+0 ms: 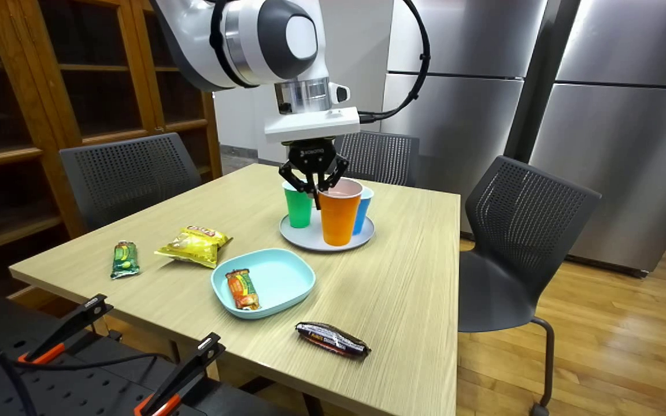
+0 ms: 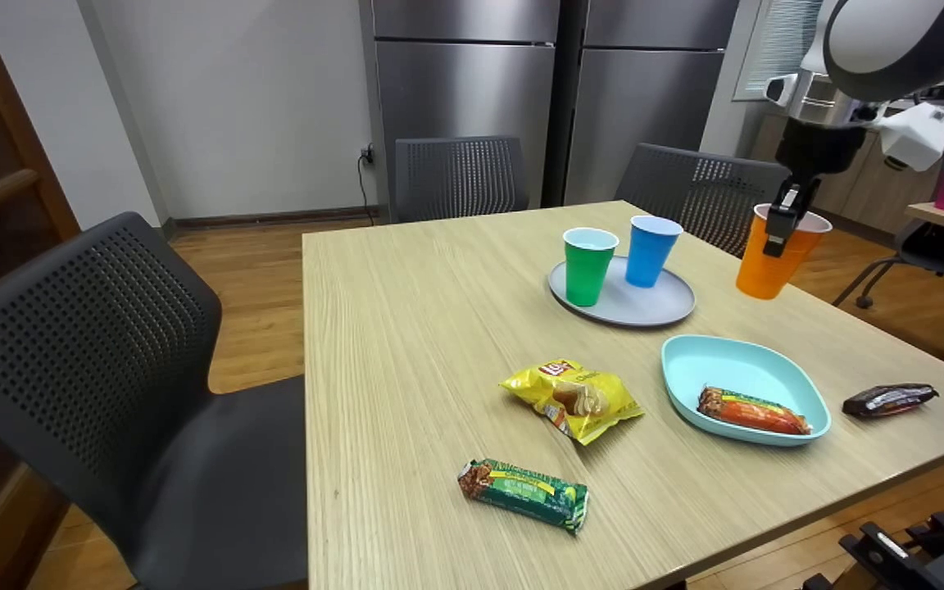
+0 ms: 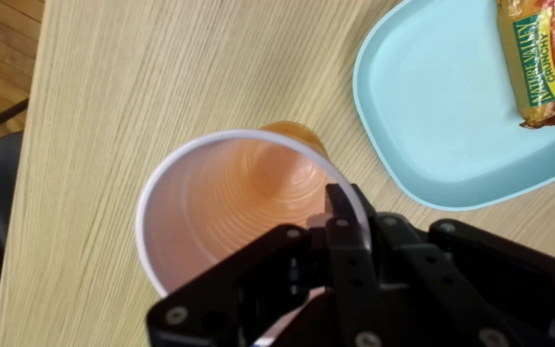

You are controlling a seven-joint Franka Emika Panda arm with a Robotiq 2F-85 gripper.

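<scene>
My gripper (image 1: pixel 317 199) is shut on the rim of an orange cup (image 1: pixel 340 222), with one finger inside and one outside. In an exterior view the gripper (image 2: pixel 779 238) holds the tilted orange cup (image 2: pixel 759 270) above the table near its edge. In the wrist view the fingers (image 3: pixel 350 197) pinch the white rim, and the cup's inside (image 3: pixel 239 193) looks empty. A green cup (image 2: pixel 588 270) and a blue cup (image 2: pixel 651 254) stand upright on a grey plate (image 2: pixel 640 310). In an exterior view the orange cup partly hides the blue cup (image 1: pixel 363 214).
A light blue tray (image 2: pixel 734 365) holds an orange-wrapped granola bar (image 2: pixel 755 412); the tray (image 3: pixel 441 106) lies beside the cup. A yellow chip bag (image 2: pixel 574 401), a green-wrapped bar (image 2: pixel 521 494) and a dark-wrapped bar (image 2: pixel 890 400) lie on the table. Chairs (image 1: pixel 518 248) surround it.
</scene>
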